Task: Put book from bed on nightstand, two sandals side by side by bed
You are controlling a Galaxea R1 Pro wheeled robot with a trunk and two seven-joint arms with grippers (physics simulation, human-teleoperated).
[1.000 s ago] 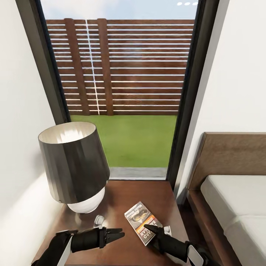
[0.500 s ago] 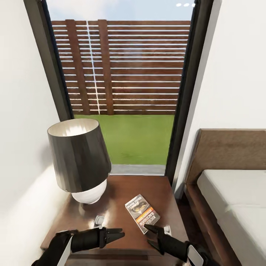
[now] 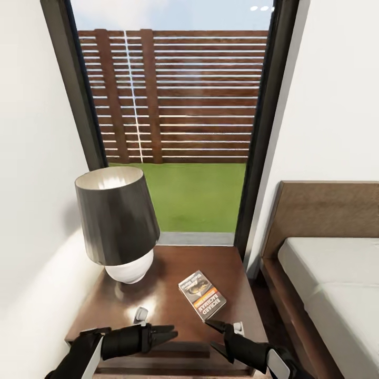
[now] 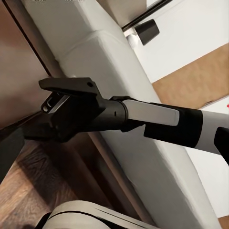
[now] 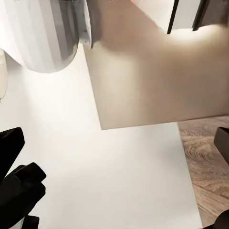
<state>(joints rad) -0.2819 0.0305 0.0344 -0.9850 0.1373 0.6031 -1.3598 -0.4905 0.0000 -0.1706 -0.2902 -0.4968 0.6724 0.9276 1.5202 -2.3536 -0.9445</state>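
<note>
The book (image 3: 202, 295), grey-white with an orange band, lies flat on the dark-brown nightstand (image 3: 168, 268), near its right front part. My right gripper (image 3: 212, 335) hovers open just in front of the book, apart from it, with nothing between its fingers. Over the nightstand's front edge, left of the book, my left gripper (image 3: 171, 335) points right with its fingers wide open and empty. The bed (image 3: 326, 284), with a light-grey mattress and a brown headboard, stands to the right. The sandals are out of view.
A lamp (image 3: 118, 226) with a dark shade and white base takes up the nightstand's back left. A tall dark-framed window (image 3: 173, 131) rises behind, with white walls on both sides. A narrow strip of wood floor (image 3: 266, 308) separates nightstand and bed.
The whole view has pulled back from the nightstand. My right gripper's fingers were at the book's near end; now they are clear of it, and the book stays on the nightstand.
</note>
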